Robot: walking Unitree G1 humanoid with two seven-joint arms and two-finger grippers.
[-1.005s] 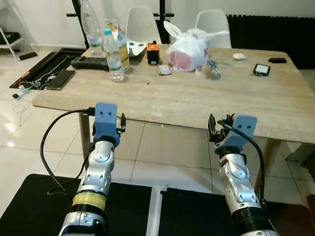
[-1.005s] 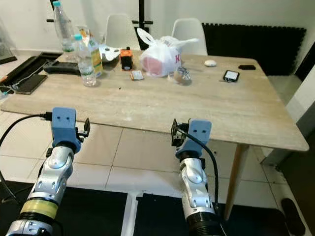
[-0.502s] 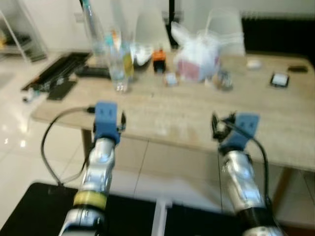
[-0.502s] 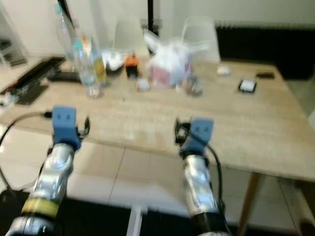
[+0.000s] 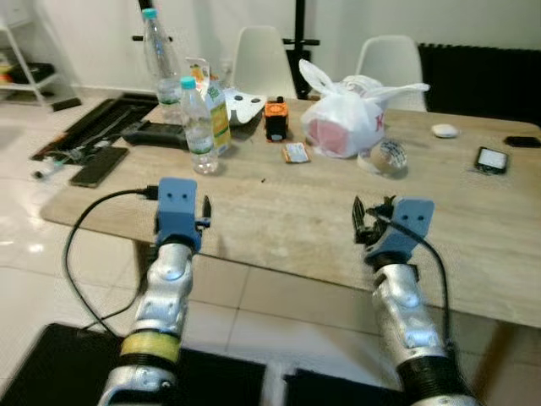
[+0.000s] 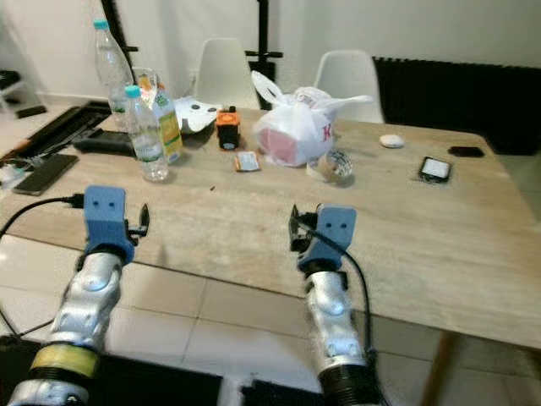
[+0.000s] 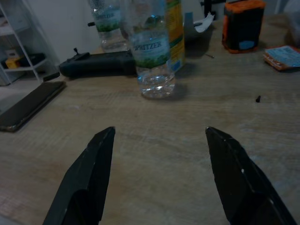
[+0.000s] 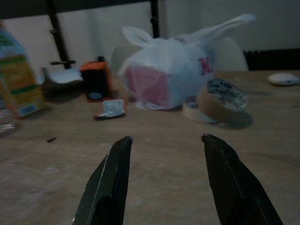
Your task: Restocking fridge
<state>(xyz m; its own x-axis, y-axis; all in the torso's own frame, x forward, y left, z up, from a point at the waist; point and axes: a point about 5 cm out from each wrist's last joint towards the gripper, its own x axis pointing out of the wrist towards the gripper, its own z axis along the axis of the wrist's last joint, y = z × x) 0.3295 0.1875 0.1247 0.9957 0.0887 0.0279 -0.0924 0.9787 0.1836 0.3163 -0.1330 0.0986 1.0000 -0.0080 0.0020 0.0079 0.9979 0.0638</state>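
Approach step: both hands empty at the surface (image 5: 279,211) edge.
Left hand (image 7: 157,176) and right hand (image 8: 164,176) spread open; next, reach the bottle (image 7: 152,51).

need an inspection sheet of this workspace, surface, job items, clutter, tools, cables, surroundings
surface: wooden table, bare along the near edge.
job's things: two water bottles, a small one and a tall one, plus a juice carton at the far left; white plastic bag mid-table.
clutter: orange-black device, small packet, tape rolls, phone, white mouse.
grippers: left tool open, facing the small bottle; right tool open, facing the bag; both empty.
cables: black cable looping from the left wrist; another along the right arm.
surroundings: two white chairs behind the table, tiled floor, black mat.
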